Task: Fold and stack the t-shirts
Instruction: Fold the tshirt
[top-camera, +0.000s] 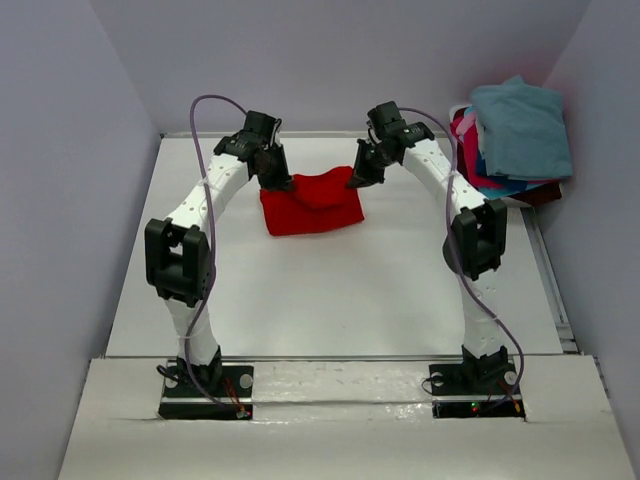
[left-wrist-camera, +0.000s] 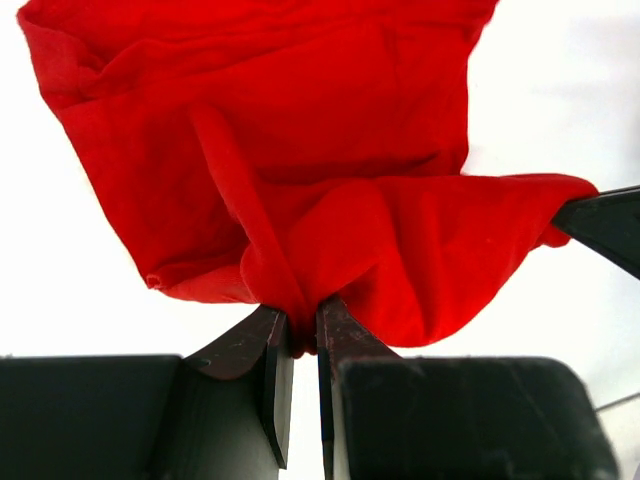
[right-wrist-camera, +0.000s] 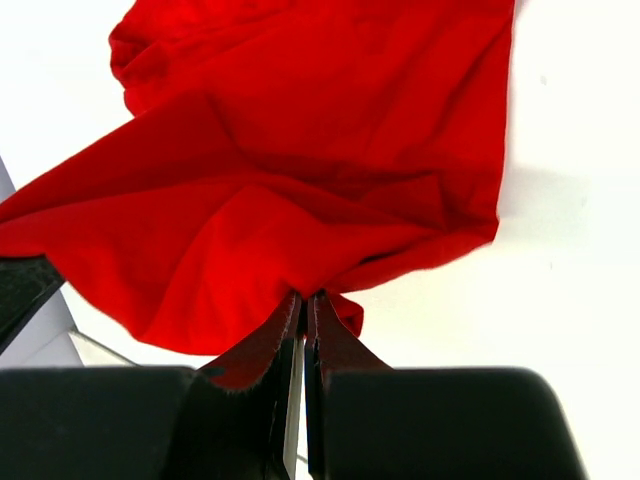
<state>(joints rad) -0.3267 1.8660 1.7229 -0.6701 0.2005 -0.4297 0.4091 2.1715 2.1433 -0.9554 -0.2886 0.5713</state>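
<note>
**Q:** Where is the red t-shirt (top-camera: 311, 205) lying?

**A:** It is lying partly folded on the white table (top-camera: 330, 290), and both arms are lifting its far edge.

**Q:** What are the grippers doing?

**A:** The left gripper (top-camera: 276, 182) is working at the shirt's far left corner, its jaws pressing together on a bunched fold of red cloth. The right gripper (top-camera: 358, 178) is pinching the far right corner the same way, with its jaws nearly touching.

**Q:** Is anything else sitting nearby?

**A:** A pile of t-shirts (top-camera: 505, 165) is resting well apart to the shirt's right. A teal-blue shirt (top-camera: 520, 125) is lying on top, with pink, blue and dark maroon layers showing beneath.
</note>
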